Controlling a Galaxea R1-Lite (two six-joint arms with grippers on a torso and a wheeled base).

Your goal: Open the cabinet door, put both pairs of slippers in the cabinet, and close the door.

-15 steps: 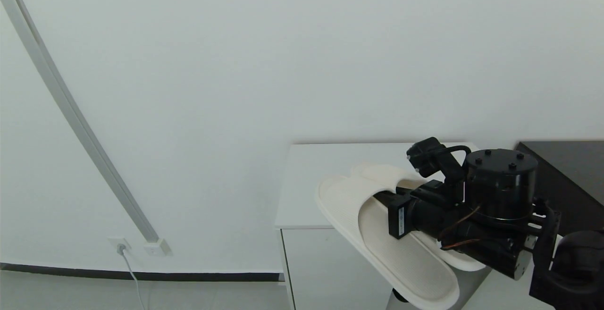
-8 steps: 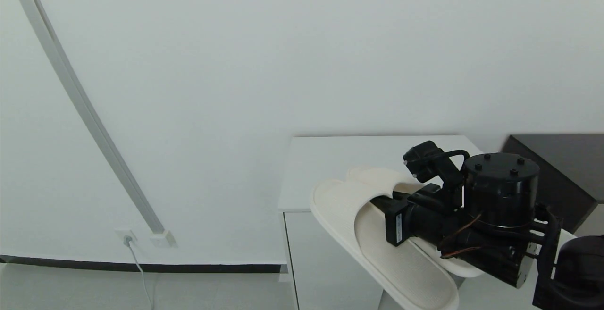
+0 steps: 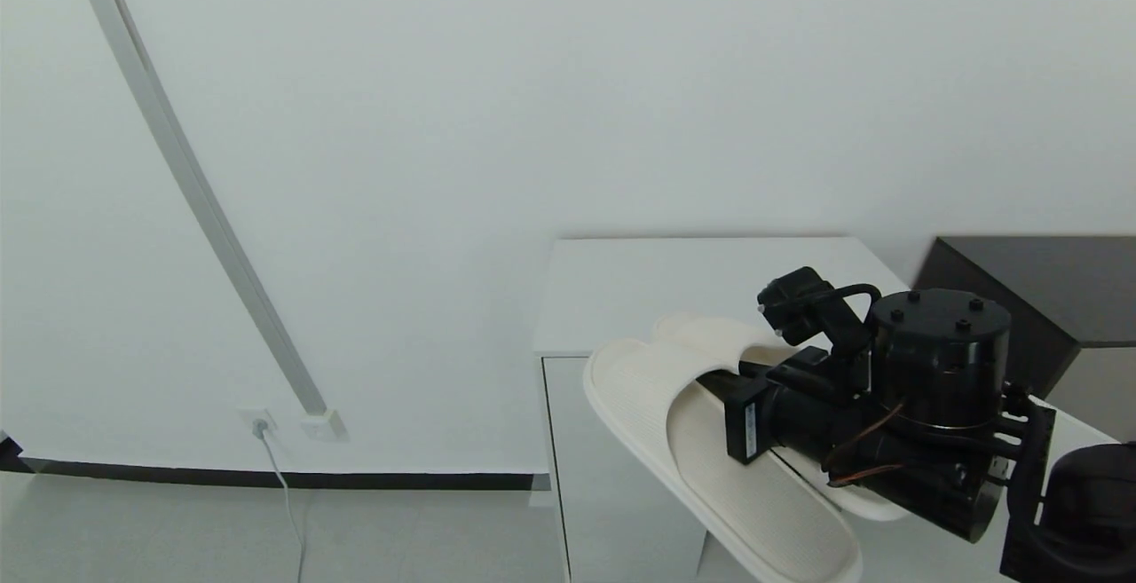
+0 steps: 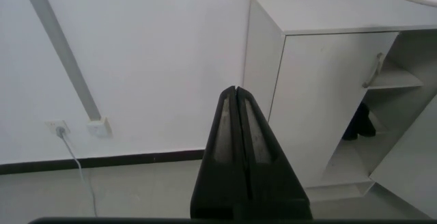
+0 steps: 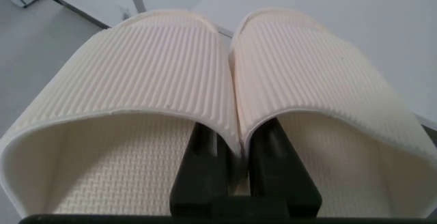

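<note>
Pinched only by their adjoining straps (image 5: 179, 67) in the right gripper (image 5: 234, 157), the cream slippers (image 3: 652, 388) hang near the cabinet's (image 3: 692, 290) front edge and may slip loose or snag its shelf (image 4: 395, 80) (left gripper (image 4: 237, 118) pressed together, empty).

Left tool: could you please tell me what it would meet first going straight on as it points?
Most likely the plain white wall, just beside the tall white cabinet; the shut left tool aims close to that edge, so depth leaves doubt.
</note>
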